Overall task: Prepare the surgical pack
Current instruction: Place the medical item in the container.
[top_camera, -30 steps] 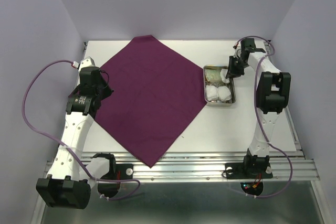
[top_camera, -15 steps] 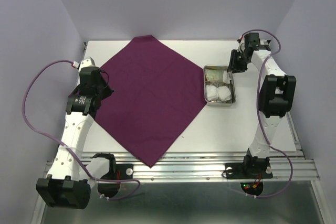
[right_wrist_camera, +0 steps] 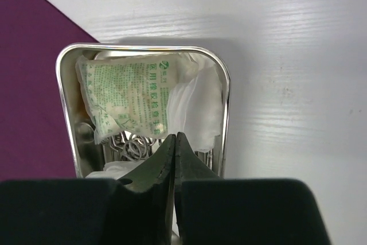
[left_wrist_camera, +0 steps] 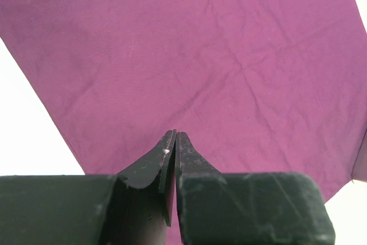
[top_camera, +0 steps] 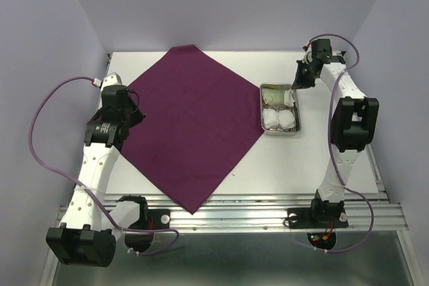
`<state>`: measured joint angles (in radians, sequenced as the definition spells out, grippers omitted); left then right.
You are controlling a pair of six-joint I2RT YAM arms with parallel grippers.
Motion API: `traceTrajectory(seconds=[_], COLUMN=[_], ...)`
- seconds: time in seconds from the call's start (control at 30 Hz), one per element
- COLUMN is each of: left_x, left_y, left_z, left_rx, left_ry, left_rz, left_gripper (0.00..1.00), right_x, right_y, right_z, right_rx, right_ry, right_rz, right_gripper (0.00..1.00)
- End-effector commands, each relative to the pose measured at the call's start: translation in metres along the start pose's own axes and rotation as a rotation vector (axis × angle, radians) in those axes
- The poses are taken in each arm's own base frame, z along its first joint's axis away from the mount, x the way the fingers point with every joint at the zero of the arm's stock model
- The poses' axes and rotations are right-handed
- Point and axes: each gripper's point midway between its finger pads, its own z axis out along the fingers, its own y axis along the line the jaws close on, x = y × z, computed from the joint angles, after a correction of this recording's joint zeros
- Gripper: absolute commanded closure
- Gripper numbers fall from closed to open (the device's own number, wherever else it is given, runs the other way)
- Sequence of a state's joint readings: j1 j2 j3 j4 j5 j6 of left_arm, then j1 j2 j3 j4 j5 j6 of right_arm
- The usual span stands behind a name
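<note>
The cloth point(top_camera: 191, 125) lies flat on the white table point(top_camera: 322, 165) as a diamond filling the left and middle of the top view. One corner points to the back wall. The lowest corner reaches past the table's front edge and over the metal rail point(top_camera: 268, 213). The surface is smooth, with faint fold creases crossing at its middle.

The left fingers point(left_wrist_camera: 174, 136) are pressed together, and nothing shows between them. In the left wrist view they hang over the cloth near its left edge, with bare table at the lower left of that frame. In the top view the left arm point(top_camera: 100, 145) leans in from the lower left, its wrist over the cloth's left corner.

The right fingers point(right_wrist_camera: 175, 137) are also pressed together and hold nothing. They sit over the far end of the steel tray point(right_wrist_camera: 227, 113), which stands right of the cloth. The cloth's right corner is just beside the tray's left wall; whether they touch cannot be told.

Inside the tray are a green-printed packet point(right_wrist_camera: 129, 104), white gauze point(right_wrist_camera: 200, 107) to its right, and some metal rings point(right_wrist_camera: 135, 144) partly hidden under the packet. In the top view two white pads point(top_camera: 280, 120) fill the tray's lower half. The right arm point(top_camera: 348, 125) bends over the table's right side, its wrist at the tray's upper right corner.
</note>
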<state>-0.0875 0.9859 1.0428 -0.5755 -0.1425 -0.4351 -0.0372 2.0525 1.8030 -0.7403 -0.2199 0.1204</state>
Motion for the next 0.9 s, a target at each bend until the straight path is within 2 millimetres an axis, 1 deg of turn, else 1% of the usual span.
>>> traceTrajectory(seconds=[0.0, 0.03, 0.07, 0.1, 0.23, 0.27, 0.3, 0.37, 0.43, 0.47, 0.5, 0.53, 0.57, 0.6, 0.7, 0.73, 0.77, 0.83, 0.87], left_x=[-0.021, -0.022, -0.021, -0.021, -0.02, -0.02, -0.02, -0.019, -0.019, -0.019, -0.019, -0.019, -0.019, -0.019, -0.018, -0.017, -0.016, -0.015, -0.014], left_y=[-0.006, -0.006, -0.006, -0.005, -0.004, -0.004, -0.004, -0.004, -0.004, -0.004, -0.004, -0.004, -0.005, -0.005, -0.005, -0.005, -0.004, -0.004, -0.004], left_z=[-0.013, -0.014, -0.014, -0.014, -0.015, -0.015, -0.015, -0.014, -0.014, -0.013, -0.013, -0.012, -0.012, -0.012, -0.011, -0.01, -0.01, -0.009, -0.009], left_rx=[0.03, 0.032, 0.029, 0.028, 0.024, 0.026, 0.026, 0.025, 0.025, 0.023, 0.026, 0.026, 0.027, 0.029, 0.029, 0.028, 0.027, 0.026, 0.026], left_ry=[-0.069, -0.071, -0.071, -0.071, -0.07, -0.071, -0.071, -0.068, -0.068, -0.069, -0.067, -0.067, -0.065, -0.066, -0.064, -0.061, -0.06, -0.059, -0.057], left_rz=[-0.021, -0.021, -0.02, -0.02, -0.019, -0.019, -0.019, -0.019, -0.019, -0.02, -0.019, -0.019, -0.02, -0.02, -0.02, -0.019, -0.019, -0.017, -0.017], left_gripper=[0.85, 0.85, 0.85, 0.85, 0.85, 0.85, 0.85, 0.85, 0.85, 0.85, 0.85, 0.85, 0.85, 0.85, 0.85, 0.85, 0.85, 0.85, 0.85], right_x=[0.004, 0.007, 0.009, 0.008, 0.017, 0.017, 0.018, 0.015, 0.009, 0.0, -0.002, -0.006, -0.015, -0.019, -0.029, -0.034, -0.036, -0.038, -0.038], right_y=[0.007, 0.01, 0.008, 0.008, 0.005, 0.005, 0.009, 0.011, 0.015, 0.019, 0.027, 0.029, 0.035, 0.038, 0.045, 0.048, 0.049, 0.047, 0.045], right_z=[0.024, 0.029, 0.033, 0.037, 0.056, 0.057, 0.058, 0.056, 0.049, 0.04, 0.035, 0.03, 0.018, 0.012, -0.006, -0.015, -0.019, -0.028, -0.029], right_rx=[0.001, 0.002, 0.004, 0.0, -0.004, -0.003, -0.008, -0.01, -0.024, -0.034, -0.047, -0.054, -0.07, -0.076, -0.093, -0.096, -0.093, -0.075, -0.063], right_ry=[-0.001, 0.006, 0.012, 0.007, 0.042, 0.045, 0.049, 0.044, 0.028, 0.002, -0.006, -0.017, -0.047, -0.061, -0.103, -0.123, -0.133, -0.15, -0.152], right_rz=[-0.011, -0.009, -0.007, -0.002, 0.015, 0.014, 0.007, 0.004, -0.001, -0.007, -0.017, -0.018, -0.023, -0.02, -0.021, -0.024, -0.023, -0.022, -0.02], right_gripper=[0.97, 0.97, 0.99, 0.99, 0.99, 0.99, 0.99, 0.99, 0.99, 0.99, 0.99, 0.99, 0.99, 0.98, 0.91, 0.86, 0.86, 0.77, 0.76])
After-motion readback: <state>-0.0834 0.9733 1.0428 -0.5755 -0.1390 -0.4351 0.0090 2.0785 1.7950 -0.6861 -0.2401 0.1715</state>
